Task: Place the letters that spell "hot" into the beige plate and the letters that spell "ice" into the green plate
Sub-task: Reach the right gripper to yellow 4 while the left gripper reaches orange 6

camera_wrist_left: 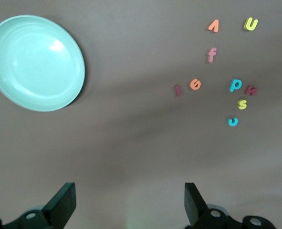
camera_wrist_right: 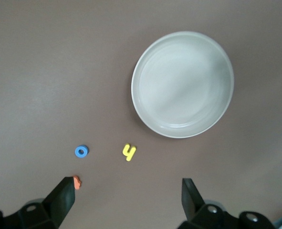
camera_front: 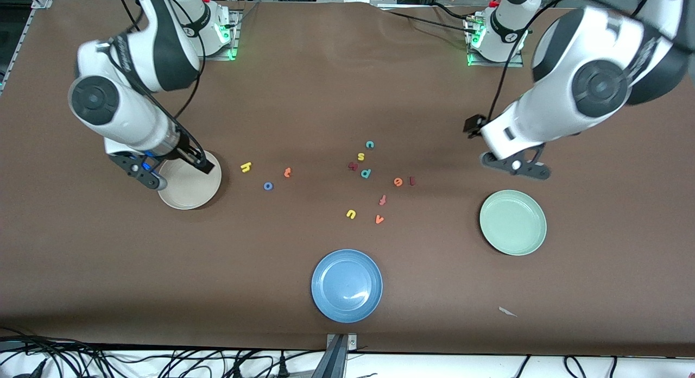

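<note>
Both tools wide open, empty

Right tool (camera_front: 179, 169) over beige plate (camera_front: 191, 196), hiding its rim; left tool (camera_front: 516, 166) beside green plate (camera_front: 512, 222). All letters on table (camera_front: 326, 68); orange t (camera_wrist_right: 77, 181) half hidden in right wrist view

Under my right gripper (camera_wrist_right: 126, 202), fingers wide apart and holding nothing, the beige plate (camera_wrist_right: 182, 47) sits empty, with the yellow h (camera_wrist_right: 129, 152), blue ring o (camera_wrist_right: 81, 151) and orange t (camera_wrist_right: 77, 182) flat on the cloth between it and my fingertips, the t right by one finger. My left gripper (camera_wrist_left: 129, 202), also spread and holding nothing, hangs beside the pale green plate (camera_wrist_left: 35, 98), empty too. From there the dark red i (camera_wrist_left: 178, 90) and orange e (camera_wrist_left: 195, 84) lie side by side, and the teal c (camera_wrist_left: 233, 121) lies apart from them, all flat.
</note>
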Available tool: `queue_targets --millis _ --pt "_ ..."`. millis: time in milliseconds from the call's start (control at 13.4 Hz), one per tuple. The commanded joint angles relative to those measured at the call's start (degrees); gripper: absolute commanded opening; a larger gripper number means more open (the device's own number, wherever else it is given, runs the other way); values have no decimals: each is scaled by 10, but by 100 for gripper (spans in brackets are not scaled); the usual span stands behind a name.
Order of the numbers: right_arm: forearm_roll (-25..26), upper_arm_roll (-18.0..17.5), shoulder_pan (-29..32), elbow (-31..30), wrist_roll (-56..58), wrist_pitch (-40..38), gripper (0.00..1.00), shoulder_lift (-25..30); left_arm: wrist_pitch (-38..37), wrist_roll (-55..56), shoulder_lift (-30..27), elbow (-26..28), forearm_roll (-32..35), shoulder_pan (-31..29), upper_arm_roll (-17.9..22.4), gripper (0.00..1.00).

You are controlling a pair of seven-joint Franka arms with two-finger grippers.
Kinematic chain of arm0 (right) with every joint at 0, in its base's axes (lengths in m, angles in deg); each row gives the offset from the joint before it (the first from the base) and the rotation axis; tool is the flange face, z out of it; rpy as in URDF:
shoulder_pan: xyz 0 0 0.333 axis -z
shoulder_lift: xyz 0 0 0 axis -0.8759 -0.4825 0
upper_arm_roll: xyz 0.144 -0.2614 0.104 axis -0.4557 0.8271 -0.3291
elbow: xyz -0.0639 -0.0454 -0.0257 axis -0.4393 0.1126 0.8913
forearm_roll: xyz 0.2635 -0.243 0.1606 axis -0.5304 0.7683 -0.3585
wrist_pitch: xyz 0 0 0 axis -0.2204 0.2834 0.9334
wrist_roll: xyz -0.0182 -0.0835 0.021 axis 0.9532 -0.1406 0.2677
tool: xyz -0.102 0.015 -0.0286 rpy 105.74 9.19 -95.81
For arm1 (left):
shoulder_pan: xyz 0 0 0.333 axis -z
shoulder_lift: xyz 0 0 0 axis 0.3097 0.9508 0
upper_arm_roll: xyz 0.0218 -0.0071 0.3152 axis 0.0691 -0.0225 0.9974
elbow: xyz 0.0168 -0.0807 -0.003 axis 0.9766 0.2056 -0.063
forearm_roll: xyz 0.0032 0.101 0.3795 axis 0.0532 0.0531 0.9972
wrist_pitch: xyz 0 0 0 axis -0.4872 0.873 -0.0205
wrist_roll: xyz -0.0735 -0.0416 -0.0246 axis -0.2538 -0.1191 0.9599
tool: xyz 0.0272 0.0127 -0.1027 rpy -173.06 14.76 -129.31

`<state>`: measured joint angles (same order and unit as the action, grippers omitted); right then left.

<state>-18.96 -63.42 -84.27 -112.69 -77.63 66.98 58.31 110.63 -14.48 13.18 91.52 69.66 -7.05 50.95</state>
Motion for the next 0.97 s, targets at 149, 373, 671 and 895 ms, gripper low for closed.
queue_targets --millis 149,373,671,895 --pt "-17 -35 0 -153 -139 173 99 15 117 14 84 -25 -8 18 4 100" --pt "-18 -44 0 -210 -148 251 98 0 185 88 124 -21 3 63 5 100" --pt "-18 -55 0 -219 -170 276 76 -36 236 112 172 -18 53 90 3 100" --pt "-18 -69 0 -228 -178 322 76 -61 261 102 185 -18 54 107 3 100"
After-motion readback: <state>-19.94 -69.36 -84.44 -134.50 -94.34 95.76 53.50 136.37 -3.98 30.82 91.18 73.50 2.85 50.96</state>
